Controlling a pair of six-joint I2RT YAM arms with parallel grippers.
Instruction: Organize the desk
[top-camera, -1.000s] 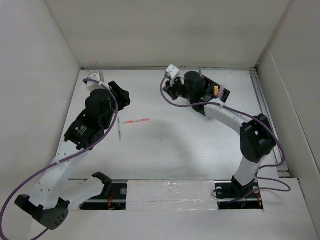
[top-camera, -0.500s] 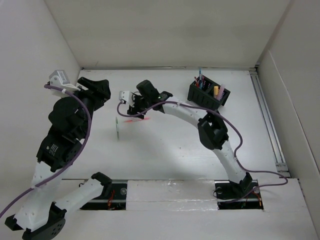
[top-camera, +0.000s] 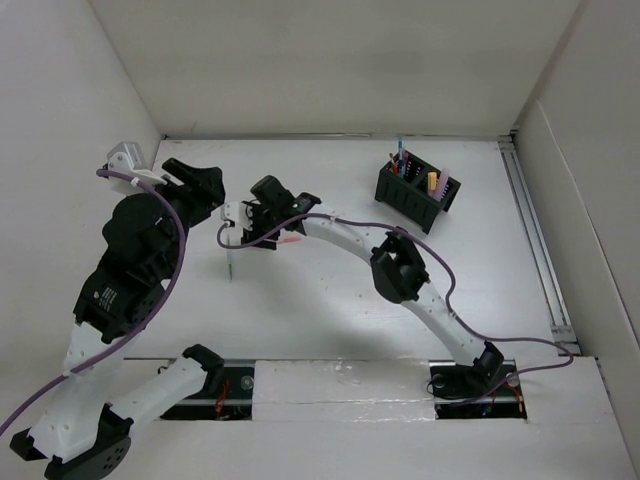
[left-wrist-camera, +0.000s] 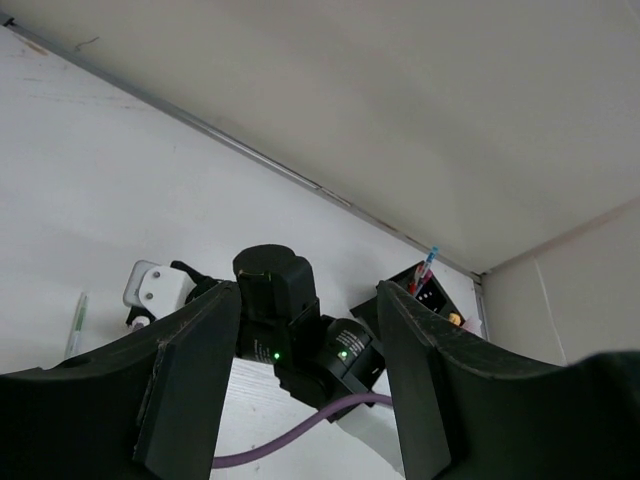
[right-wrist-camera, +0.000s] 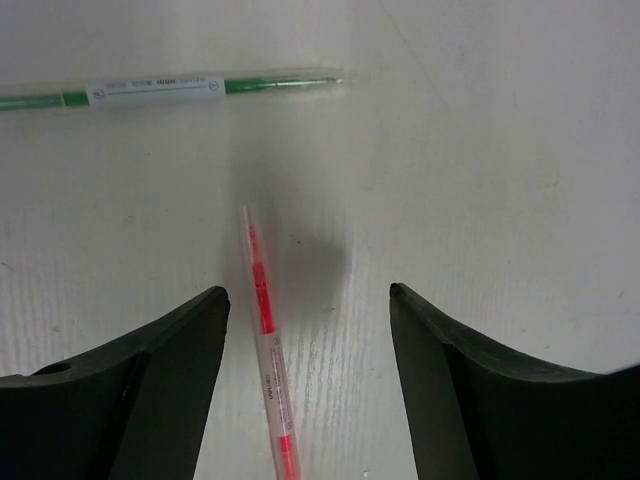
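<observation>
Partly cut off below, a red pen (right-wrist-camera: 264, 320) lies on the desk (right-wrist-camera: 480, 150) between the parted jaws of the right gripper (right-wrist-camera: 305, 298); the left gripper (left-wrist-camera: 308, 300) gapes too.

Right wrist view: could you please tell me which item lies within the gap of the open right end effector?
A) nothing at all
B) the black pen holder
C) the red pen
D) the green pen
C: the red pen lies on the desk within the gap of the open right end effector, while the green pen lies crosswise farther ahead, outside it.
</observation>
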